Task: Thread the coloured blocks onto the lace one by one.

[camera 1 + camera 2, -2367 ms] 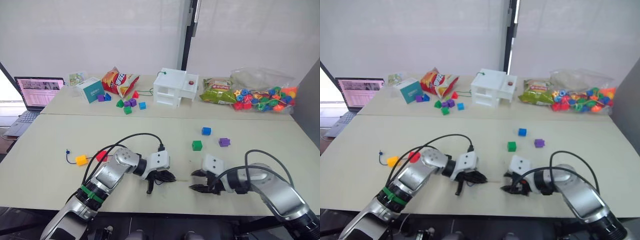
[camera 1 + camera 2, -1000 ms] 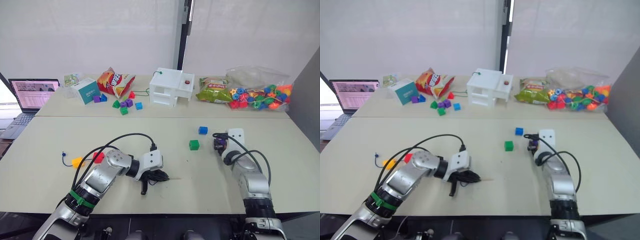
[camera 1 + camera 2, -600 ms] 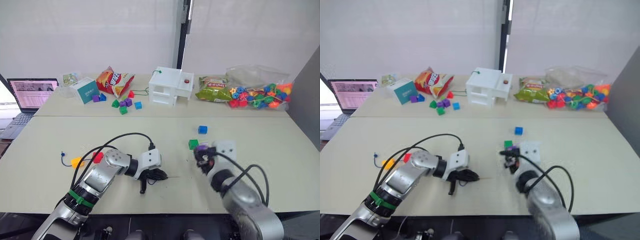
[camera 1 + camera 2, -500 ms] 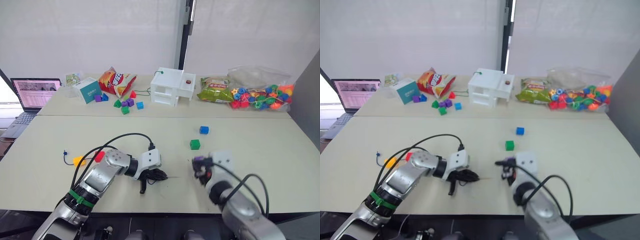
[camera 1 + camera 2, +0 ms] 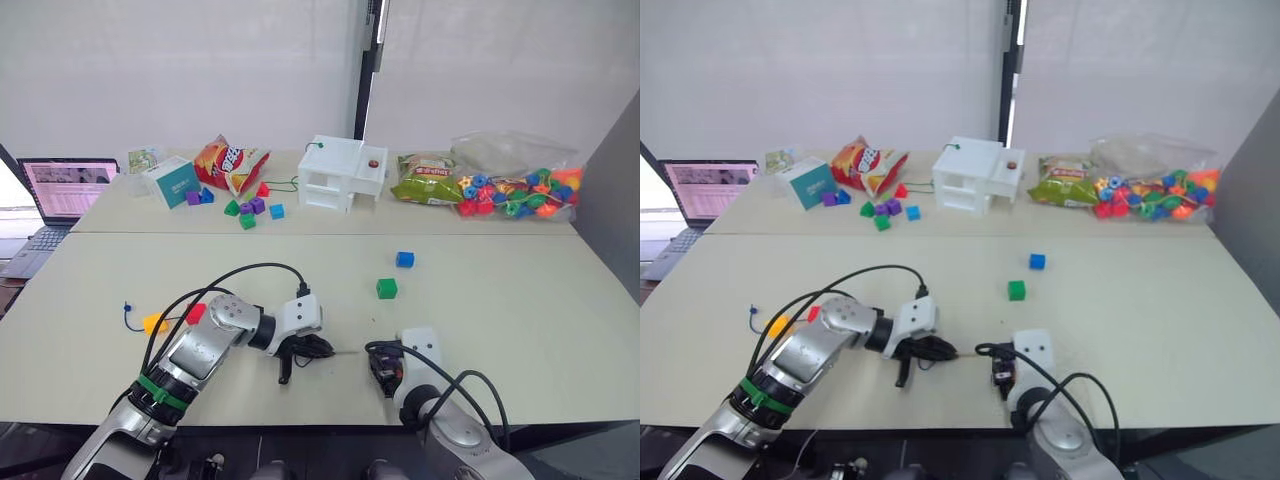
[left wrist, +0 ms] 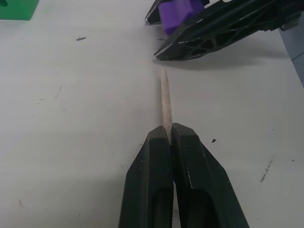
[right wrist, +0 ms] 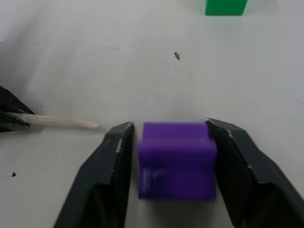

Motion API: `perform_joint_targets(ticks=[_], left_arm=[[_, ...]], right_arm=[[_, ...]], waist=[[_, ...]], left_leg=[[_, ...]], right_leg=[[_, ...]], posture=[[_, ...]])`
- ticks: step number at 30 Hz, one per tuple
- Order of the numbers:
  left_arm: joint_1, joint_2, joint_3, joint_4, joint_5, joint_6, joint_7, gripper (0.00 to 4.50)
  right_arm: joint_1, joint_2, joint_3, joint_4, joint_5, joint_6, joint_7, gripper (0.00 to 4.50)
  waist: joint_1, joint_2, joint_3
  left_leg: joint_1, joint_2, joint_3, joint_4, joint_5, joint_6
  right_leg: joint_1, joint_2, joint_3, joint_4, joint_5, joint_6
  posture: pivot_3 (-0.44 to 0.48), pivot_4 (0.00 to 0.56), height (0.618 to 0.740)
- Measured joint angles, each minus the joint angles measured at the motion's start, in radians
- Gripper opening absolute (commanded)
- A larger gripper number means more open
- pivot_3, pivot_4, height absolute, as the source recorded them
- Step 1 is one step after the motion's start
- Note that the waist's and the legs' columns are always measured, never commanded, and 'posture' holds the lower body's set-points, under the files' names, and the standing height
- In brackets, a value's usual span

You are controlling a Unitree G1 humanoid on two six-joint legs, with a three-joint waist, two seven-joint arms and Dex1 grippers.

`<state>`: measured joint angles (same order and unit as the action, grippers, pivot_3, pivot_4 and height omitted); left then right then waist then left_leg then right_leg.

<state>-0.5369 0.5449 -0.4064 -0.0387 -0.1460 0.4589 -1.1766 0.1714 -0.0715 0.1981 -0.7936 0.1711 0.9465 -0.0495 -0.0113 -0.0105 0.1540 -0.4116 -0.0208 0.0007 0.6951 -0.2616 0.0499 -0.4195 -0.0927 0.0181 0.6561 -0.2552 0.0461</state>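
Nearest the robot, the right gripper (image 7: 171,156) clamps the purple block (image 7: 176,160) between its two black fingers, low over the near table (image 5: 520,320). Just beside it, at its 9 o'clock in the head view, the left gripper (image 6: 170,135) is closed on the lace's pale stiff tip (image 6: 166,107) — the tip pokes out toward the purple block, close but not touching. The blue lace (image 5: 128,312) shows again at the table's far left, beside the yellow-orange block (image 5: 155,323) and the red block (image 5: 195,313), which sit at the left arm's 10 o'clock. Further out, at about 1 o'clock from the grippers, the green block (image 5: 386,288) and the blue block (image 5: 404,259) lie loose — well apart from both grippers.
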Motion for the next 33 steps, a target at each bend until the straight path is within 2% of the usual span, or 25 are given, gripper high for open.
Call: perform_joint_targets(ticks=[2, 3, 5, 8, 10, 13, 16, 23, 31, 33], left_arm=[[0.000, 0.001, 0.000, -0.005, 0.000, 0.002, 0.000, 0.00], [0.000, 0.001, 0.000, -0.008, -0.001, 0.003, 0.000, 0.00], [0.003, 0.003, 0.001, -0.014, -0.003, 0.005, 0.004, 0.00], [0.013, 0.005, 0.005, -0.033, -0.008, 0.011, 0.015, 0.00], [0.027, 0.009, 0.011, -0.042, -0.013, 0.024, 0.021, 0.00], [0.039, 0.018, 0.015, -0.065, -0.013, 0.033, 0.028, 0.00], [0.050, 0.034, 0.017, -0.104, -0.015, 0.049, 0.028, 0.00], [0.071, 0.054, 0.019, -0.200, -0.033, 0.119, 0.030, 0.00], [0.078, 0.063, 0.019, -0.224, -0.040, 0.145, 0.043, 0.00], [0.078, 0.063, 0.017, -0.225, -0.041, 0.153, 0.048, 0.00]], right_arm=[[-0.005, -0.026, -0.023, -0.040, 0.015, 0.009, 0.031, 4.27], [-0.012, -0.043, -0.041, -0.068, 0.030, 0.019, 0.049, 4.44], [-0.044, -0.101, -0.082, -0.107, 0.072, 0.052, 0.110, 4.44], [-0.142, -0.351, -0.182, -0.139, 0.226, 0.116, 0.347, 4.44], [-0.191, -0.481, -0.241, -0.119, 0.316, 0.121, 0.509, 4.44], [-0.275, -0.713, -0.203, 0.042, 0.363, 0.015, 0.801, 4.44], [-0.389, -0.832, -0.140, 0.268, 0.290, -0.169, 0.999, 4.44], [-0.536, -0.835, 0.070, 0.596, 0.099, -0.545, 1.248, 4.44], [-0.591, -0.777, 0.111, 0.739, 0.038, -0.693, 1.349, 4.44], [-0.595, -0.759, 0.111, 0.763, 0.033, -0.710, 1.359, 3.92]], waist=[[0.000, 0.000, 0.000], [0.000, 0.000, 0.000], [-0.001, 0.000, 0.000], [-0.001, 0.000, 0.000], [0.001, -0.001, 0.001], [-0.001, -0.001, 0.001], [-0.001, -0.001, 0.001], [0.006, -0.001, 0.001], [0.013, -0.001, 0.001], [0.015, -0.001, 0.001]], left_leg=[[0.000, 0.000, 0.000, 0.000, 0.000, 0.000], [0.000, 0.000, 0.000, 0.000, 0.000, 0.000], [0.000, 0.000, 0.000, 0.000, 0.000, 0.000], [0.001, 0.000, 0.000, 0.001, 0.000, 0.000], [0.003, 0.001, -0.002, 0.000, 0.000, 0.001], [0.008, 0.002, -0.002, -0.001, -0.001, 0.001], [0.009, 0.002, -0.001, -0.001, -0.001, 0.002], [0.006, 0.002, -0.001, 0.000, -0.002, 0.003], [0.007, 0.002, -0.001, 0.000, -0.002, 0.003], [0.007, 0.002, -0.001, 0.000, -0.002, 0.003]], right_leg=[[0.000, 0.000, 0.000, 0.000, 0.000, 0.000], [0.000, 0.000, 0.000, 0.000, 0.000, 0.000], [0.000, 0.000, 0.000, 0.000, 0.000, 0.000], [0.002, 0.000, 0.000, -0.001, 0.000, 0.000], [0.006, 0.001, -0.003, -0.003, 0.000, 0.000], [0.015, 0.002, -0.004, -0.010, -0.001, -0.001], [0.016, 0.001, -0.003, -0.012, -0.001, 0.000], [0.014, 0.000, -0.003, -0.010, 0.000, 0.000], [0.014, -0.001, -0.003, -0.010, 0.000, 0.001], [0.014, -0.001, -0.003, -0.010, 0.000, 0.001]], posture=[[0.000, 0.150, 0.740], [0.000, 0.150, 0.740], [0.000, 0.150, 0.740], [0.000, 0.150, 0.740], [0.000, 0.150, 0.740], [0.000, 0.150, 0.740], [0.000, 0.150, 0.740], [0.000, 0.150, 0.740], [0.000, 0.150, 0.740], [0.000, 0.150, 0.740]])
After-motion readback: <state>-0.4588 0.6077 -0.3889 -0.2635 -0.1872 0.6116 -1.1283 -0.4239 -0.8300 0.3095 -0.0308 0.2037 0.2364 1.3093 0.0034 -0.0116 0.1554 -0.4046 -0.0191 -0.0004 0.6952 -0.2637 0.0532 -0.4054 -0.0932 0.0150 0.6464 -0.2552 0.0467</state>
